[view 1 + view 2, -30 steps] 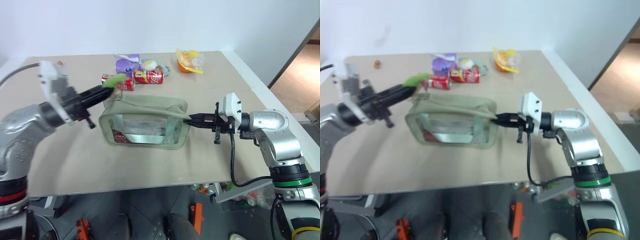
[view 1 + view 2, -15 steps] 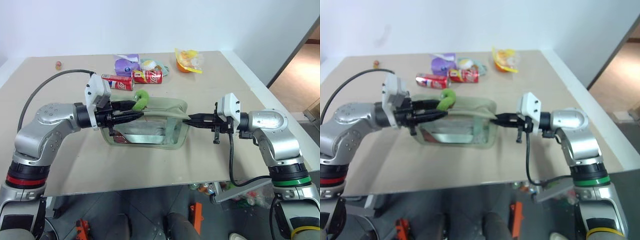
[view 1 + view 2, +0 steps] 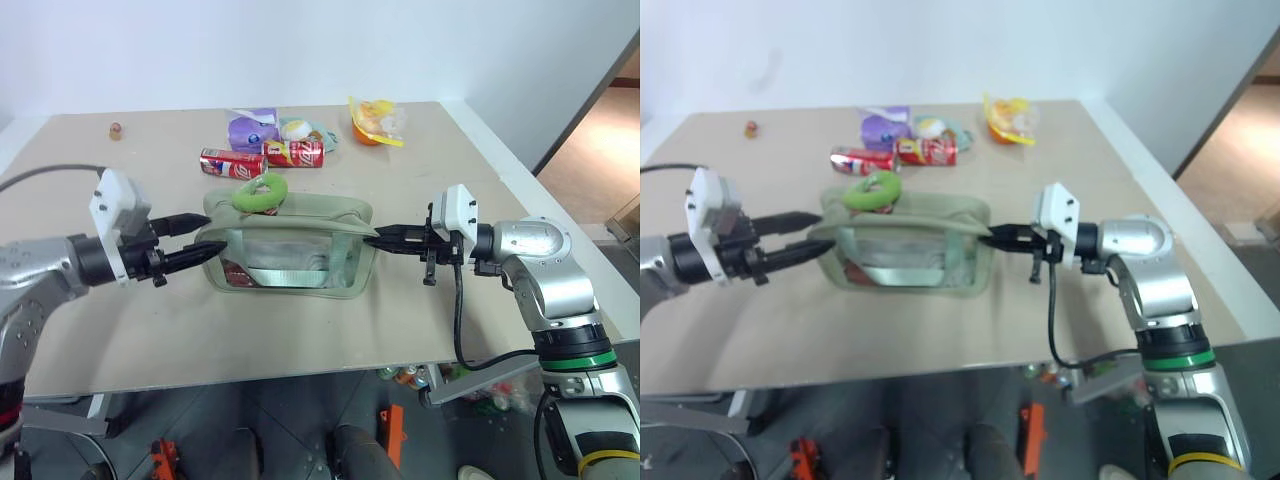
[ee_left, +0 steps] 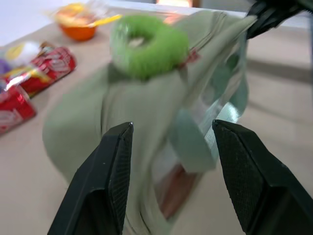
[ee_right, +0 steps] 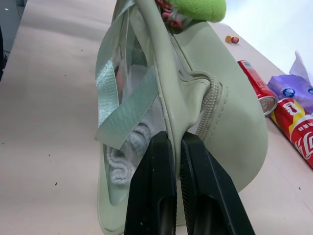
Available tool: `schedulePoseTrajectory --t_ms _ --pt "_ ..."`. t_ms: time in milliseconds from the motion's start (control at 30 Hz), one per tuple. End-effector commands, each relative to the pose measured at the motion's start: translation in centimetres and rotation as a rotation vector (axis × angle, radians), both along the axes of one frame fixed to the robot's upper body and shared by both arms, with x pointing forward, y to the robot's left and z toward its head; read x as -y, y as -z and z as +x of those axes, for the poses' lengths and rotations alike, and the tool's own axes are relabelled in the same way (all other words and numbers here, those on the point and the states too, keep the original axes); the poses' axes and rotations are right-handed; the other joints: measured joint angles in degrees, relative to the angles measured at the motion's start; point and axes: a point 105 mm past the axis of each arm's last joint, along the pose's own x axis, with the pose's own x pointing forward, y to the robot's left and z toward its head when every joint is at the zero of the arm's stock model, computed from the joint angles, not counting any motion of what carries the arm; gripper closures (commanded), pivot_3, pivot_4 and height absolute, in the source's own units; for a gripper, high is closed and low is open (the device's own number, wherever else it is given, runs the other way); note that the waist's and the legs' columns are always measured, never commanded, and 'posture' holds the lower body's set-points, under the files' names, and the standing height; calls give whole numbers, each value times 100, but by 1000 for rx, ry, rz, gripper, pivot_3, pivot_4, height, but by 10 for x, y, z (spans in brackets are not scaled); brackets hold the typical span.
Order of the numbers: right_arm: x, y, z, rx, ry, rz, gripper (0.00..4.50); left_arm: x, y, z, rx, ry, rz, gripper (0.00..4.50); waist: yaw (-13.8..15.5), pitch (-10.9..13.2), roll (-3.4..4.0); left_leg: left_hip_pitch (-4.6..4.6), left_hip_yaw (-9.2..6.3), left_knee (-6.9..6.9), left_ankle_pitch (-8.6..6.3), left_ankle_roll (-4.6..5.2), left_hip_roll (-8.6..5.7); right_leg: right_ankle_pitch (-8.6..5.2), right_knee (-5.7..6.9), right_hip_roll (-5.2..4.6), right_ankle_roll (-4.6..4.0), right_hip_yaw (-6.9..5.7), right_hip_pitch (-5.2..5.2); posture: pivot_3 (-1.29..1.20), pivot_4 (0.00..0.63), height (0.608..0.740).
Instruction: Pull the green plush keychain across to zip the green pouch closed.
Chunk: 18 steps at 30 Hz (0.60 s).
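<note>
The green pouch (image 3: 290, 248) stands in the middle of the table, its clear window facing me. The green plush keychain (image 3: 260, 192) lies as a ring on the pouch's top, near its left end. My left gripper (image 3: 212, 237) hovers just off the pouch's left end, open and holding nothing; in the left wrist view its fingers (image 4: 107, 186) frame the pouch (image 4: 146, 122) and keychain (image 4: 149, 44). My right gripper (image 3: 385, 239) is shut on the pouch's right end; the right wrist view shows its fingers (image 5: 156, 196) pinching the end seam (image 5: 171, 112).
Behind the pouch lie two red cans (image 3: 233, 163) (image 3: 297, 153), a purple packet (image 3: 253, 128) and an orange-yellow toy (image 3: 378, 120). A small red object (image 3: 116, 130) sits at the far left. The table's right edge (image 3: 520, 180) runs close to my right arm.
My left gripper has let go of the keychain, opened and drawn back to the left. The keychain now rests on the pouch's top. The right gripper has kept still.
</note>
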Motion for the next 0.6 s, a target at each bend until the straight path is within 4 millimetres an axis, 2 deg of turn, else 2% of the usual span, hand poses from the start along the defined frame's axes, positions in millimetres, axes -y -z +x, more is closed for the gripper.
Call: schedulePoseTrajectory --t_ms 33,100,133,367,400,600 --pt "-5 -5 -2 26 -27 -8 4500 -5 -2 5 66 -85 -16 1836 -1 0 1 2 0 0 1 -1 0 2 0 1 -1 0 1 0 150 740" --pt "-5 -6 -1 28 -24 -10 4500 -4 2 8 69 -94 -35 1836 -2 0 0 6 1 1 3 -3 1 7 1 3 -3 2 2 0 150 740" --pt "-4 -6 -1 29 -23 -11 4500 -3 2 9 72 -96 -44 2077 -3 0 0 7 1 1 4 -3 0 8 1 3 -3 3 2 0 150 740" --pt "-4 -7 -1 28 -23 -10 4500 -4 7 22 98 -122 -73 4295 0 0 1 4 2 1 4 -4 0 9 0 5 0 6 1 0 150 740" --pt "-4 -7 -2 27 -23 -10 4500 -4 8 22 96 -119 -78 4422 0 0 0 4 3 1 4 -4 0 9 0 5 0 7 0 0 150 740" --pt "-2 -9 -2 27 -16 -3 4500 -2 13 20 82 -95 -83 4422 1 0 0 3 3 1 4 -4 0 9 0 5 1 7 1 0 150 740"
